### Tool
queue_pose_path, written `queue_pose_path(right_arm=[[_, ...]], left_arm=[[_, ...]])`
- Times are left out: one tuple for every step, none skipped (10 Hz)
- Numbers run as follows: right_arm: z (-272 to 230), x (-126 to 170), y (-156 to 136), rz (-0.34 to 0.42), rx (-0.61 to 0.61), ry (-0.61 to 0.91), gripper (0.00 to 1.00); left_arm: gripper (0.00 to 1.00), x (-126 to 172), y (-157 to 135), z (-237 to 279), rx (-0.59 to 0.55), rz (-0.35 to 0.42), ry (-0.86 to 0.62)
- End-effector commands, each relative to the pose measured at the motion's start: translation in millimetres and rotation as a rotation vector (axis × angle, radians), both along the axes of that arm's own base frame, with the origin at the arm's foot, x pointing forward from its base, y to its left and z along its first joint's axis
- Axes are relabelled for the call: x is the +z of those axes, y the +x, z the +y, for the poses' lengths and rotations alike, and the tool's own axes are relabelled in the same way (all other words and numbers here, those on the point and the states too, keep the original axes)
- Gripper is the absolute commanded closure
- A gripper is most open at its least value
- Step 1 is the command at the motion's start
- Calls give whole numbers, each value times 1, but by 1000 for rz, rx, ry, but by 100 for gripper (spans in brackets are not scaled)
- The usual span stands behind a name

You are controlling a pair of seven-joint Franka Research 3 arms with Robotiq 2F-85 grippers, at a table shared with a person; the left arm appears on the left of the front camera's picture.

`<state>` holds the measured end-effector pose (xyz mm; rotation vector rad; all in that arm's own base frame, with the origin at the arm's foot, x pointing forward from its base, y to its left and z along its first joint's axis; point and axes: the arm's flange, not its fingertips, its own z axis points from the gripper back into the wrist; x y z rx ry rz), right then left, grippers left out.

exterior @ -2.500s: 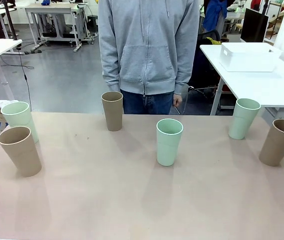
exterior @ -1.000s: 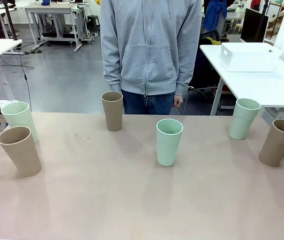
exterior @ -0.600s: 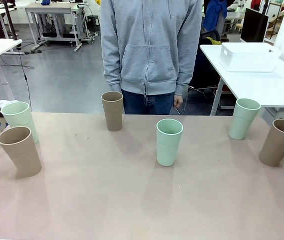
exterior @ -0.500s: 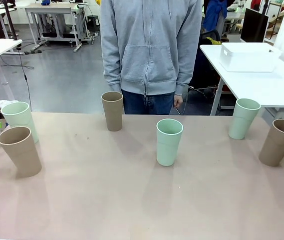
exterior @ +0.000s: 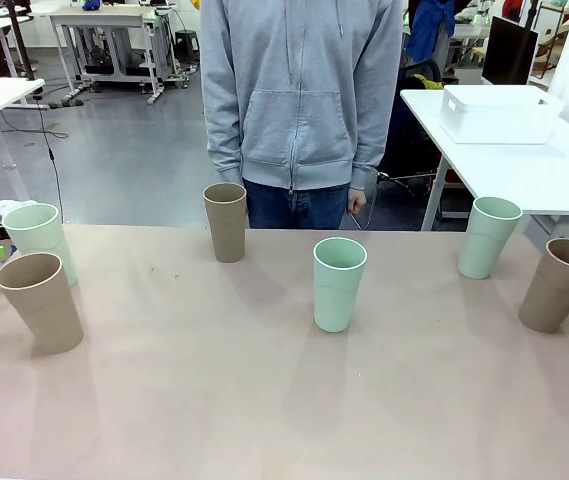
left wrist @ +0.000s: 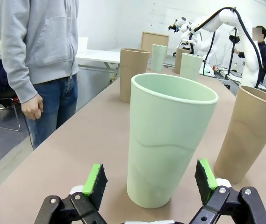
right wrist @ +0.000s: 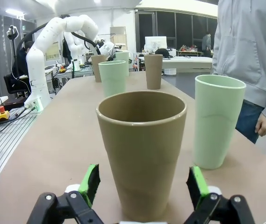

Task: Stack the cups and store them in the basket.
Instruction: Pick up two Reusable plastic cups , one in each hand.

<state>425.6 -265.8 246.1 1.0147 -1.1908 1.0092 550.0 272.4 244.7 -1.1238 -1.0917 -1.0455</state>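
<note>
I judged the six tall, tapered, handleless matte cups to be light and stiff. Their height would make them easy to tip, and their taper might let a squeeze slide, though the matte wall should give the green pads fair purchase. I would have taken each around the middle of its wall, not at the narrow foot.

My left gripper (left wrist: 150,181) lay low and level at the table's left edge. Its fingers were spread wide and held nothing, one on either side of the pale mint green tumbler (left wrist: 170,135) without touching it. A tan-brown neighbour cup (left wrist: 247,130) stood just beside that one.

My right gripper (right wrist: 143,185) took the same low, level pose at the right edge, jaws fully apart and empty, flanking the tan-brown tumbler (right wrist: 141,149), with a second mint cup (right wrist: 217,121) near it. A third tan cup (exterior: 226,222) stood by the far edge and a third mint cup (exterior: 339,285) toward the middle.

The white rectangular plastic basket (exterior: 499,118) sat on a separate white side table (exterior: 564,170) beyond the far right corner.
</note>
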Motion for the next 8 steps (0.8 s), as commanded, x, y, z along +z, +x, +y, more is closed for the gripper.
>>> queue_pose_path(right_arm=[[8, 1, 2, 6, -3, -13, 0], [10, -1, 3, 11, 0, -4, 0], [13, -2, 3, 19, 20, 13, 0], [15, -3, 2, 36, 39, 26, 0], [17, -4, 2, 51, 57, 26, 0], [18, -5, 2, 58, 58, 24, 0], [20, -6, 2, 53, 53, 30, 0], [23, -8, 1, 43, 45, 31, 0]], left_arm=[[0, -9, 0, -7, -19, -55, -29], [0, -13, -1, -7, -23, -61, -30], [0, -18, -2, -8, -30, -67, -40], [0, -21, -4, -10, -34, -70, -56], [0, -25, -5, -12, -35, -70, -68], [0, -27, -5, -13, -37, -67, -77], [0, -29, -5, -17, -40, -73, -82], [0, -30, -5, -18, -40, -73, -90]])
